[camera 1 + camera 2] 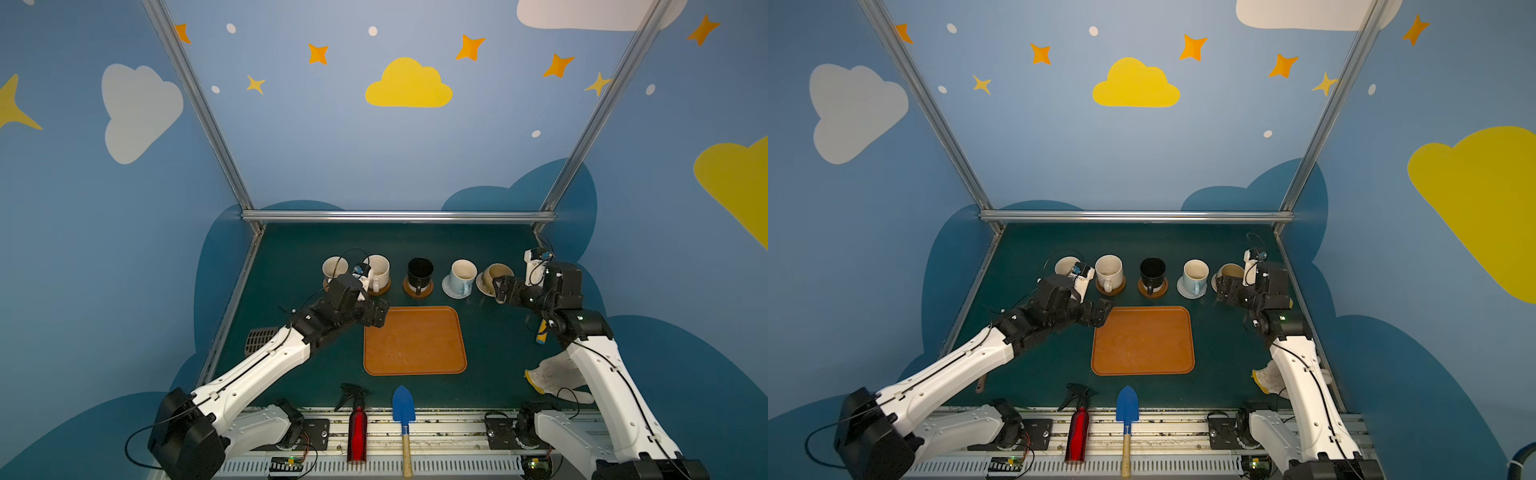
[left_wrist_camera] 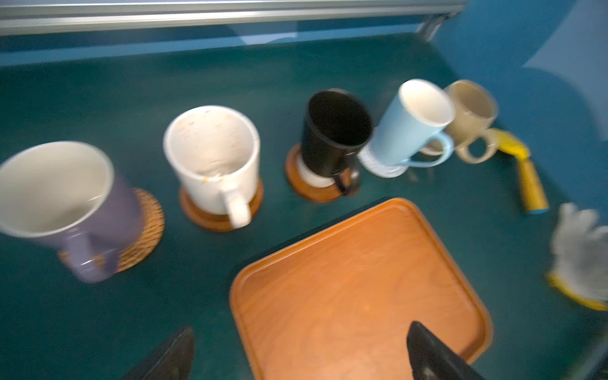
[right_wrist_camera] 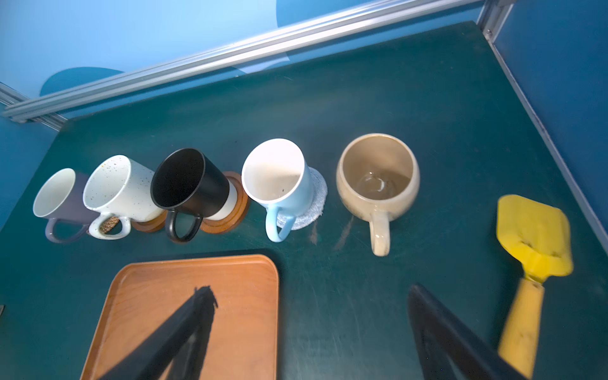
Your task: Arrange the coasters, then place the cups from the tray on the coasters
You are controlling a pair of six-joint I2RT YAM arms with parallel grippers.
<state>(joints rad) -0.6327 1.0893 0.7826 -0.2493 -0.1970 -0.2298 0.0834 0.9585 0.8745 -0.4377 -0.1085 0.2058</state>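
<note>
The tray (image 1: 415,345) lies flat and bare in the middle of the table (image 1: 490,355), and I place everything else by it. Its outline sits square to the table edges, but I cannot tell which side is the longer.

My left gripper (image 1: 379,316) hangs over the tray's far left corner, jaws spread wide and holding nothing. In the left wrist view one of its fingertips (image 2: 424,348) is above the tray and the other is off the tray's edge. My right gripper (image 1: 500,292) hangs beyond the tray's far right corner, just in front of the tan cup (image 1: 498,272), jaws likewise spread and empty.

Beyond the tray's far edge the five cups stand upright in one row whose long axis runs parallel to that edge. The lilac cup (image 1: 333,267) stands past the left corner. Then come the cream-white cup (image 1: 380,268), the black cup (image 1: 420,269) and the light blue cup (image 1: 462,271), with the tan cup past the right corner. All five handles point back toward the tray's side of the table.

Each cup rests on a coaster:
- The rattan coaster (image 2: 149,227) is under the lilac cup.
- One wooden coaster (image 2: 200,220) is under the cream-white cup.
- A second wooden coaster (image 3: 242,205) is under the black cup.
- The grey-white rope coaster (image 3: 319,194) is under the light blue cup.
- The beige rope coaster (image 1: 480,285) is under the tan cup.
</note>
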